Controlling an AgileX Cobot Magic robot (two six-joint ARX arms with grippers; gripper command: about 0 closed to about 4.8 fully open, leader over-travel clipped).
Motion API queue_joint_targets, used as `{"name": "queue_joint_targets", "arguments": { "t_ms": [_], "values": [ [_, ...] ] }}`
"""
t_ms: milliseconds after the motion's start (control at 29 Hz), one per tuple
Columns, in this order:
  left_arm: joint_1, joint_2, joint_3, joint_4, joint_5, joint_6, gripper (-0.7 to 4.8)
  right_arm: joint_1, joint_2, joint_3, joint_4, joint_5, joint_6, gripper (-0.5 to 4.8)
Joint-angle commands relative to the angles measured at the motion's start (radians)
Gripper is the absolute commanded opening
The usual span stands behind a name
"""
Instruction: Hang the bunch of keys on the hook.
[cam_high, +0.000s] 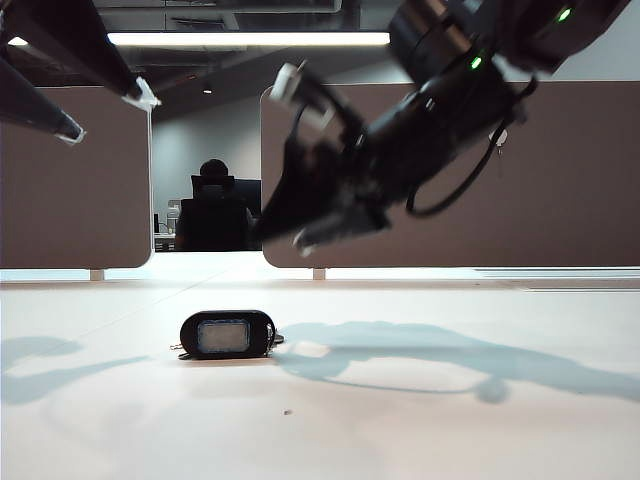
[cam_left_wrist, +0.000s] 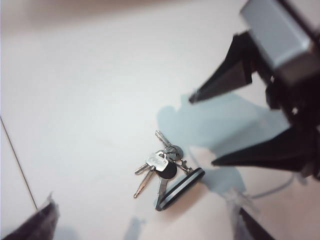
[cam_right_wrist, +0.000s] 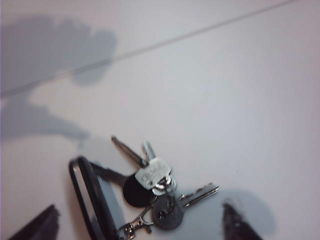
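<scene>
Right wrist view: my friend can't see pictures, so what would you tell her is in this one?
A bunch of keys lies on a pale table: a black fob on its edge, joined by a ring to several small metal keys. The dark tips of the right gripper stand wide open on either side of it, not touching it, and grey shadows fall across the table.

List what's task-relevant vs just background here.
Job:
- bunch of keys, lying on the table
- left tool, open, raised at the left
- right tool, open, above the keys
- hook: white, on the brown partition at the right

Background:
- brown partition panels
- seated person
</scene>
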Motion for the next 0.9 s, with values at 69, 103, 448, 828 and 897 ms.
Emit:
{"name": "queue_joint_targets", "arguments": {
  "t_ms": [69, 103, 448, 828, 897],
  "values": [
    [0.002, 0.009, 0.007, 0.018, -0.011, 0.001, 4.79, 0.015, 0.049, 0.004, 0.025, 0.036, -0.055, 3.99],
    [0.002, 0.009, 0.007, 0.018, -0.013, 0.001, 4.79, 0.016, 0.064, 0.004, 0.039, 0.048, -0.056, 3.99],
    [0.002, 0.009, 0.007, 0.013, -0.016, 0.001, 4.79, 0.015, 0.139, 0.005, 0.126, 0.095, -0.055, 3.97],
    [0.002, 0.009, 0.007, -0.026, -0.016, 0.001, 4.79, 0.015, 0.145, 0.005, 0.187, 0.095, -0.055, 3.31],
    [0.002, 0.009, 0.007, -0.035, -0.016, 0.001, 4.79, 0.015, 0.153, 0.005, 0.192, 0.095, -0.056, 3.31]
  ]
}}
